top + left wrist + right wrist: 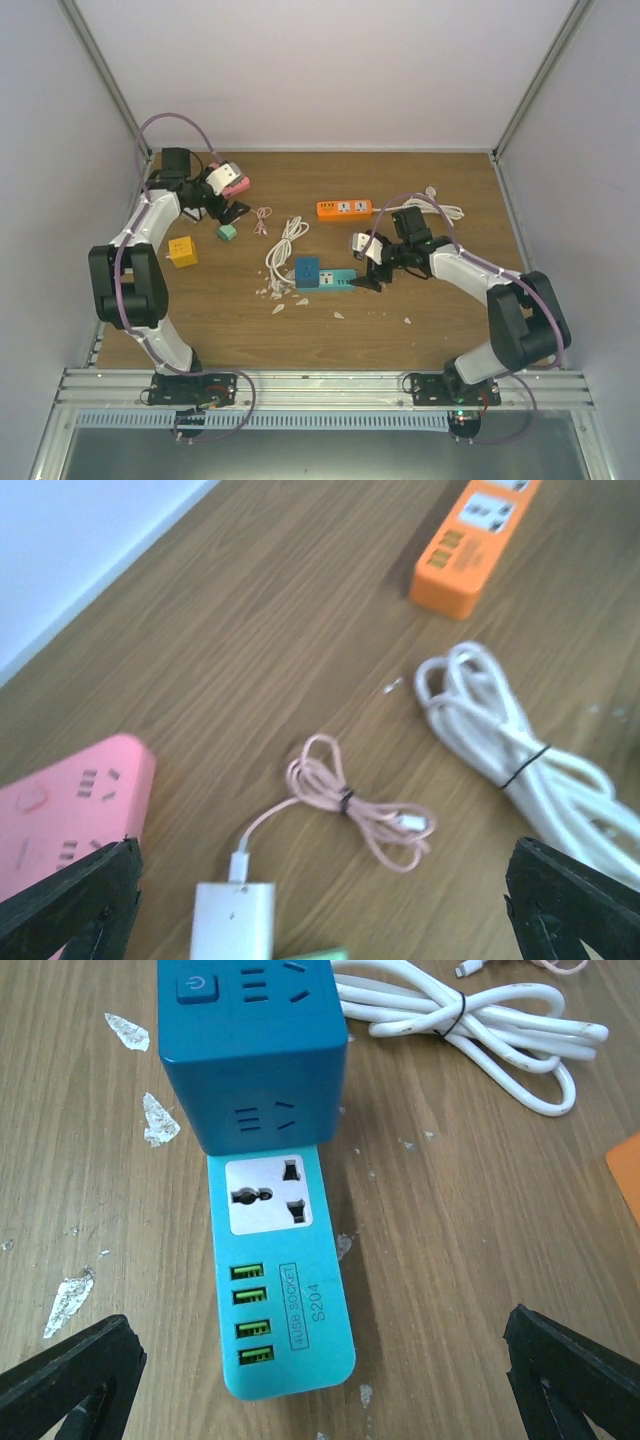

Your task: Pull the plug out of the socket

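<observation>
Right gripper [320, 1365] wide, teal socket strip [290, 1260] marked "4USB SOCKET S204", left gripper [322, 898] wide

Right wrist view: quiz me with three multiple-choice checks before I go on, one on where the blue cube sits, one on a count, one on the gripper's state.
1. Where is the blue cube on the teal strip?
A. over the end away from the USB ports
B. over the USB ports
C. lying apart from the strip

2. How many USB ports does the teal strip show?
A. two
B. four
C. six

3. How does the right gripper stand?
A. shut on the cube
B. shut on the strip
C. open, holding nothing

Answers:
1 A, the cube covers the strip's far end and the ports lie bare at the near end.
2 B, four green ports sit in a row.
3 C, its jaws stand wide at the frame's lower corners, touching nothing.
</observation>
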Available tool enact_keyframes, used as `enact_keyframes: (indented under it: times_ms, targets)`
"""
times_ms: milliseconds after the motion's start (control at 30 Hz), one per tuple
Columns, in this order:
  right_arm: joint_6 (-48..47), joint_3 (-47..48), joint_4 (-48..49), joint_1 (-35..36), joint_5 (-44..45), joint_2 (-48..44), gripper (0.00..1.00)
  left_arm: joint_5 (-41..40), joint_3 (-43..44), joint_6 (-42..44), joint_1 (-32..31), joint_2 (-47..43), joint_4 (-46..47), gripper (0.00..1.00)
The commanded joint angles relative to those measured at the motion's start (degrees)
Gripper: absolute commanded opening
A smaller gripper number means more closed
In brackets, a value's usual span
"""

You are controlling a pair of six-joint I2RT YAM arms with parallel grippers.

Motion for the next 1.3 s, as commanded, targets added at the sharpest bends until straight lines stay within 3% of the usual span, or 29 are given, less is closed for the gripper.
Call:
enact_keyframes:
  times_ms: [0,67,333,533,667,933,1267]
  targets:
    - [-4.12,-0.91,2.51,1.43,-0.64,1.14,1.0,7.58,-3.78,0.48,-1.97,-7.78,-0.55,0.99]
    - [-4.31,-0.75,2.68,2.28,-0.32,2.13,1.0,6.49,-7.07,-0.23,-3.71,-11.1,2.08,0.99]
    - [-2.52,-0.18,4.28,5.45,-0.43,6.36,1.0,9.45,-13.46,5.67,-11.04,-13.94,-1.9,0.99]
    - [-2.14,3.53,2.83,6.87,2.35,10.9,1.0,6.3,-21.73,5.6,-20.55,-14.9,3.68,0.99]
    - [-2.05,6.29,1.71,7.45,4.25,14.49,0.97,6.11,-23.86,5.14,-23.71,-13.73,5.97,0.99]
    - [-2.42,11.99,-2.08,8.37,3.74,19.71,0.8,4.84,-26.05,4.39,-27.64,-11.36,10.64,0.95]
    - [-3.84,11.26,-3.08,9.57,4.12,19.49,0.61,0.73,-26.83,4.15,-31.07,-7.8,14.42,0.89]
